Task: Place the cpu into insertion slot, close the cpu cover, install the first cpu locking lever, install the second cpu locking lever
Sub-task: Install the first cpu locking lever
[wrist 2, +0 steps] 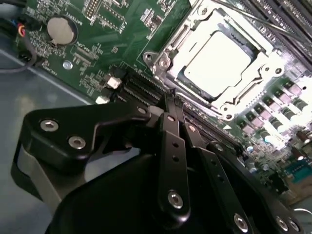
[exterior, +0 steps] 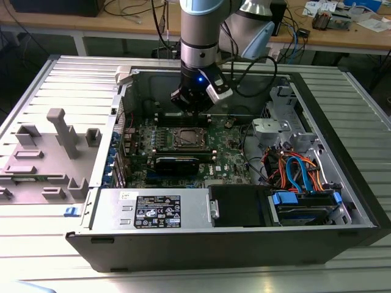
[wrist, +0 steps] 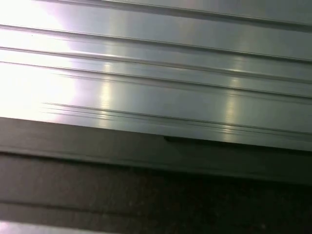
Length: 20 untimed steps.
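Note:
The cpu (wrist 2: pixel 219 61) lies flat in the insertion slot (exterior: pixel 186 139), its pale metal top showing through the window of the cpu cover (wrist 2: pixel 170 53). The cover's silvery frame lies down around the chip. A thin metal rod (wrist 2: pixel 258 23) runs along one side of the socket. In the exterior view my gripper (exterior: pixel 195 105) hangs inside the open computer case (exterior: pixel 342 140), just above and behind the socket. In the second wrist view my gripper (wrist 2: pixel 168 96) has its black fingers (wrist 2: pixel 171 146) meeting at the tips, shut on nothing, a short way from the socket's edge.
Black memory slots (wrist 2: pixel 141 87) run between my fingertips and the socket. A coin battery (wrist 2: pixel 62 29) sits on the green board. The power supply (exterior: pixel 153 210), coloured cables (exterior: pixel 299 171) and a grey fixture (exterior: pixel 61 131) on the ribbed table (wrist: pixel 156 83) surround the work area.

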Tool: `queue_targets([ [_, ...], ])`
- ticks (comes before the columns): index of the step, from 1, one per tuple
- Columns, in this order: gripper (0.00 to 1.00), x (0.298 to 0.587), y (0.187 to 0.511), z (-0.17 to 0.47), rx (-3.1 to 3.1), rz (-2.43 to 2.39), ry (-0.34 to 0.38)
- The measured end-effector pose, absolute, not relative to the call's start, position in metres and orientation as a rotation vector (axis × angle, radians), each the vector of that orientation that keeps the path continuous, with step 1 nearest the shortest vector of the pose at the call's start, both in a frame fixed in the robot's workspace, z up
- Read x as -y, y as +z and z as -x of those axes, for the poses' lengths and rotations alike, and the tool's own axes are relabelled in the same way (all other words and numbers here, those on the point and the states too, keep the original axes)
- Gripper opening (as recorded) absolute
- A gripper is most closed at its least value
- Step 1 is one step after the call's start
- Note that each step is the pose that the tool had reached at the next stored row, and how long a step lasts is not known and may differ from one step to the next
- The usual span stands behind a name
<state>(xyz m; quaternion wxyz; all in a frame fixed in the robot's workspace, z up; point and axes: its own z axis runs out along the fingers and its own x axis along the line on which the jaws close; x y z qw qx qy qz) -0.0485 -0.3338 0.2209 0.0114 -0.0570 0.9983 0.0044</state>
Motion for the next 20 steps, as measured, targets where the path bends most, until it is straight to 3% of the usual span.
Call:
queue_targets([
  [13,0.11,0.373,0.219,0.048,-3.114,0.176,0.011],
  [20,0.11,0.382,0.227,0.049,-3.115,0.177,-0.039],
])
